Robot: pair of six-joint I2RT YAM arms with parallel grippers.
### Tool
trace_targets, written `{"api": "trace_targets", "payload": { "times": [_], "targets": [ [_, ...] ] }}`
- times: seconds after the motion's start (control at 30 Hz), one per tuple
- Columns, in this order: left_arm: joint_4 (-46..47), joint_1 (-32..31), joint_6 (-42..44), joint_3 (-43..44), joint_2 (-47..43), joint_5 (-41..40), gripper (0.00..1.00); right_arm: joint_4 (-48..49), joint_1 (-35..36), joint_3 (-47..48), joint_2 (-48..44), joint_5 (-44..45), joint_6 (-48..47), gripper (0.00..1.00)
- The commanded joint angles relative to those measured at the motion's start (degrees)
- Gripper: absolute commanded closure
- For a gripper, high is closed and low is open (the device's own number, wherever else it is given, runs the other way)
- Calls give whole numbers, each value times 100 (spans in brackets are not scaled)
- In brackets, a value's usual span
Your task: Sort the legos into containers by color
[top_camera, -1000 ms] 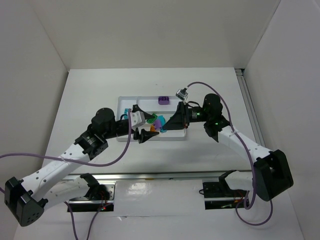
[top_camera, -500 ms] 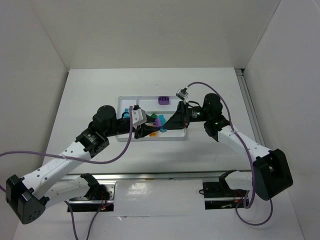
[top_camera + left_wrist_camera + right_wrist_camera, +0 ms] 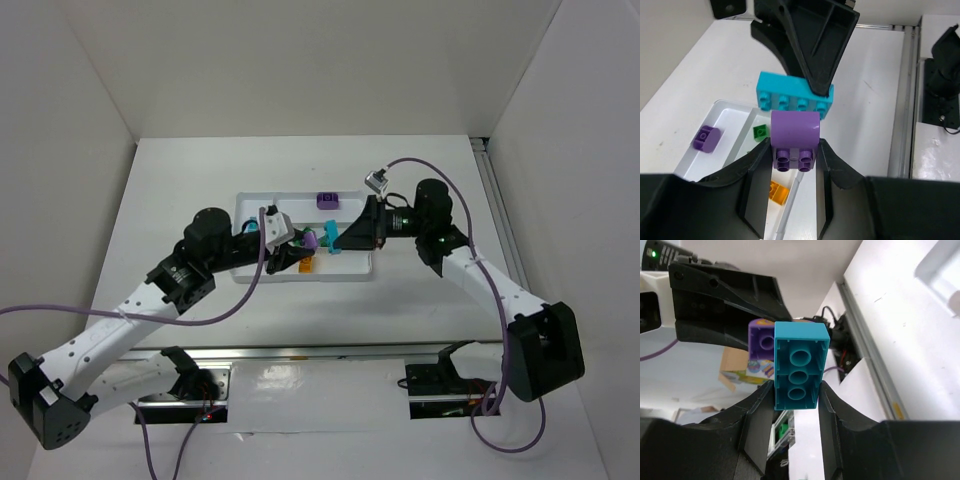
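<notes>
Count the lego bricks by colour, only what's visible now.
Purple: 2, the held purple brick in the left claw and the loose purple brick in the tray
Teal: 2, the teal brick in the right claw and the loose teal brick in the tray
Green: 2, the green bricks in the tray
Orange: 1, the orange brick
Total: 7 in view; the arms may hide more.

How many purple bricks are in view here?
2. One purple brick is gripped by the left tool; the other brick lies in the tray. More may be hidden.

White arms (image 3: 100,340), black joints (image 3: 205,235), seemingly purple cables (image 3: 60,312)
</notes>
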Motion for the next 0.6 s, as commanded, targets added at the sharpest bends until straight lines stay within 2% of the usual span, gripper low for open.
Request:
{"api": "trace_targets", "payload": {
  "times": [0.0,0.1,0.13,0.2,0.23,0.27,0.3,0.33,0.4,0.43,0.57],
  "targets": [
    [58,-13,-1,-23,-309,-485,100,-587,-221,365,-198,61,-485,93],
    [-119,40,-1,-23,-310,-845,100,-1254,-291,646,-198,314,-1072,93],
    [-171,162,-244,-23,-310,-976,100,-1857,-291,752,-77,472,-1518,93],
    [-242,311,-762,38,-117,-1932,100,-2572,-291,1226,82,1113,-2030,93],
    [-451,634,-1592,326,32,-2266,100,-3106,-291,1506,248,1359,-2389,93],
    [-1201,890,-1896,607,555,-2339,100,-3268,-152,1604,319,1605,-2488,93],
    [-2166,1354,-2230,1298,909,-2036,100,-3496,-90,1788,477,2095,-2672,93],
    [-2176,1523,-2312,1635,1278,-2032,100,-3620,-37,1790,565,2343,-2674,93],
    [-3268,1700,-2452,2164,1946,-2128,100,-3831,278,2149,785,3193,-2893,93],
    [-3414,1814,-2514,2357,2341,-2207,100,-3832,445,2263,1038,3477,-2946,93],
    [-3468,2078,-3084,2420,2450,-2612,100,-3763,1272,3027,1907,4314,-3008,93]
  ]
}}
